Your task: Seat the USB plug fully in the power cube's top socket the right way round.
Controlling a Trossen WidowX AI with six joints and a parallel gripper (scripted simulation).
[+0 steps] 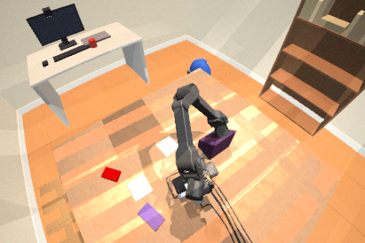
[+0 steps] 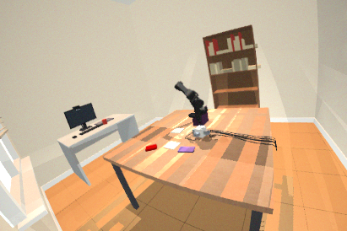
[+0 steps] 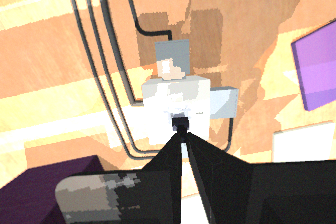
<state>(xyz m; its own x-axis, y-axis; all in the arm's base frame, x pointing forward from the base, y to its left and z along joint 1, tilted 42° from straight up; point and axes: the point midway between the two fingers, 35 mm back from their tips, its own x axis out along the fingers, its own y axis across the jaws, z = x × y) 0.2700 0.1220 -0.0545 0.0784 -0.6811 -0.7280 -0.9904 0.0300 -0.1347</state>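
Note:
The white power cube (image 3: 156,117) (image 2: 197,131) stands on the table below my wrist; in the top view the arm mostly covers it. My gripper (image 3: 182,137) is shut on a small dark USB plug (image 3: 180,122), pointing down over the cube's top face. The fingers hide much of the plug and the socket under it. I cannot tell how deep the plug stands or which way round it is.
Grey adapters (image 3: 173,56) (image 3: 223,102) with black cables sit at two sides of the cube. More cables (image 3: 100,65) (image 1: 227,208) run close by. A dark purple block (image 1: 215,146) (image 3: 54,182), white squares (image 1: 139,188) (image 1: 167,146), a purple slab (image 1: 151,216) and a red block (image 1: 111,174) lie around.

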